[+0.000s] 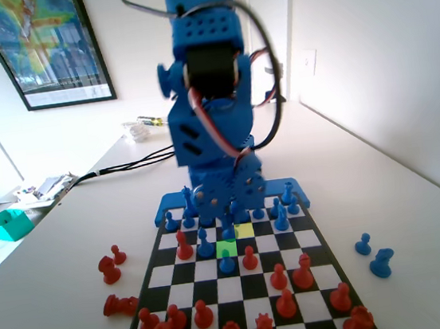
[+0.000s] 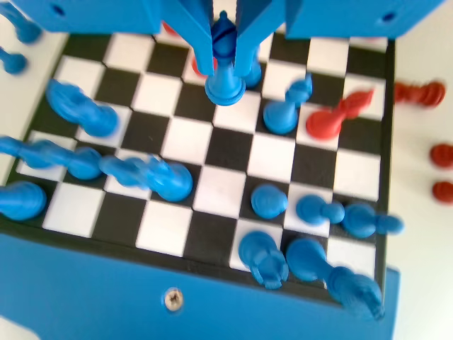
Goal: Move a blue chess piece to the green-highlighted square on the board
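In the wrist view my gripper (image 2: 225, 60) hangs from the top edge, its jaws shut on a blue bishop (image 2: 225, 86) whose flared base sticks out below them over the board (image 2: 219, 191). In the fixed view the gripper (image 1: 228, 221) is low at the board's far end, and the held blue bishop (image 1: 228, 230) sits just behind the green-highlighted square (image 1: 226, 248). That square has nothing on it. I cannot tell whether the bishop's base touches the board.
A paler yellow-green square (image 1: 245, 230) lies right of the held bishop. A blue pawn (image 1: 226, 262) and a red pawn (image 1: 249, 257) stand just in front of the green square. Several red pieces crowd the near rows. Captured pieces lie off the board on both sides.
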Available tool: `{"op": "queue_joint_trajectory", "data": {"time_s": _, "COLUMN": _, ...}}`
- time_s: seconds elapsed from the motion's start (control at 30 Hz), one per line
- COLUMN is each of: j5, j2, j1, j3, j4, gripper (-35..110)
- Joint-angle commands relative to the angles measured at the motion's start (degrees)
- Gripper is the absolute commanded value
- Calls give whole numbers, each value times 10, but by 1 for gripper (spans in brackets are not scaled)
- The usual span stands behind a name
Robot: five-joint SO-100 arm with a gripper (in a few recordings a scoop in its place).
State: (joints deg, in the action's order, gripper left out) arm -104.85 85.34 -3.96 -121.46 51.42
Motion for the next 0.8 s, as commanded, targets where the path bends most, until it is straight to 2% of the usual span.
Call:
{"op": "queue_joint_trajectory", "data": {"time_s": 0.0, "j5": -20, "j2": -7, "j1": -30, "j3": 33, "j4": -6, "gripper": 1}}
{"op": "queue_joint_trajectory", "data": {"time_s": 0.77, "j5": -9, "j2": -36, "j1": -17, "j3": 15, "j4": -58, "gripper": 1}}
